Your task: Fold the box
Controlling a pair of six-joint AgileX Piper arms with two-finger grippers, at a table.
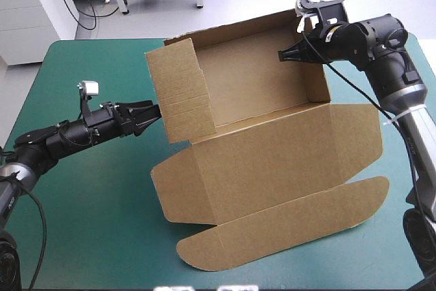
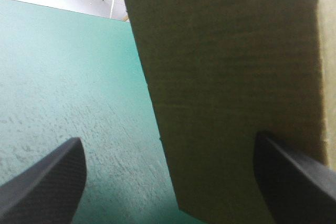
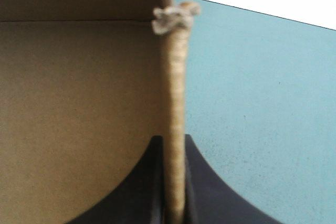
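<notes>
The brown box [image 1: 272, 161] stands in the middle of the table as a half-raised tray, its lid lying flat toward the front edge. My left gripper [image 1: 155, 114] is at the upright left side flap [image 1: 180, 93]. In the left wrist view the left gripper [image 2: 168, 140] is open, its black fingers wide apart with the flap [image 2: 231, 77] reaching between them. My right gripper [image 1: 283, 54] is at the top of the right wall. Seen from the right wrist, the right gripper [image 3: 176, 142] is shut on that wall's edge [image 3: 177, 87].
The lid's rounded tuck flap [image 1: 286, 226] lies near the front edge. Bare teal-green cover [image 1: 102, 223] spreads at the front left. A white cabinet [image 1: 34, 5] stands beyond the table's far left corner.
</notes>
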